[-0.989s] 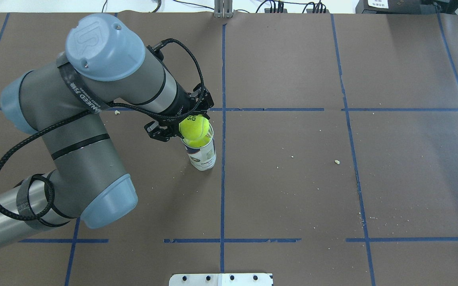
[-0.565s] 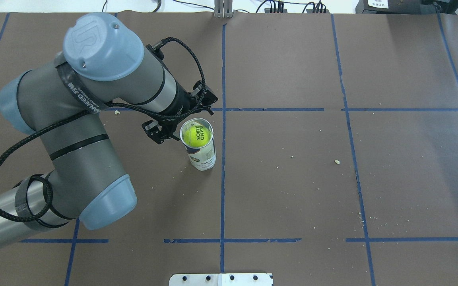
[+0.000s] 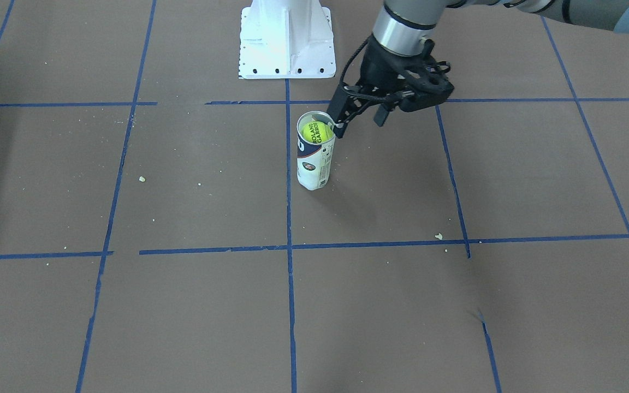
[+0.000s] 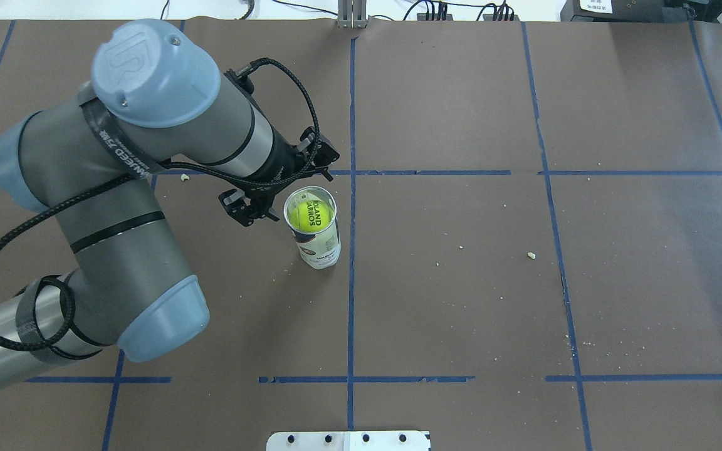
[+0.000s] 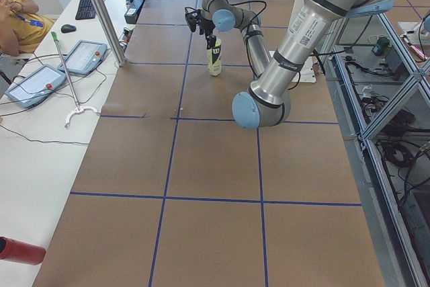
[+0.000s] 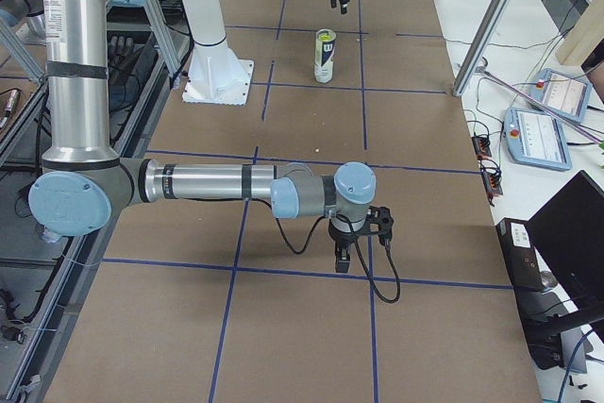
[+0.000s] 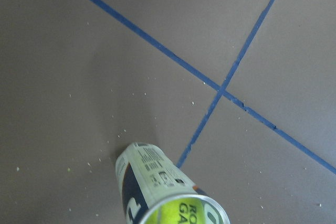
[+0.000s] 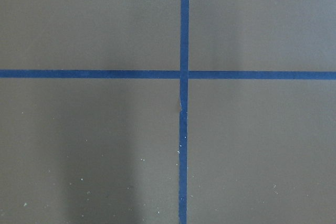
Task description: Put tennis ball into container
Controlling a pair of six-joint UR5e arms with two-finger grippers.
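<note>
Since a second ago the fuzzy neon yellow-green tennis ball [image 4: 309,216] has left the left jaws and now sits just below the rim of the tall clear plastic tube container with a white and navy label [image 4: 320,247]. The tube stands upright just left of centre in the overhead view, on the brown paper-covered desk [image 4: 461,282]. The left jaws are spread wide and empty at the tube's upper left, one finger [image 3: 338,123] close beside the rim, while the right jaws are also wide open and empty. To finish well, the left arm [image 4: 148,150] should probably rise straight up before swinging away, so that finger does not topple the light tube.
</note>
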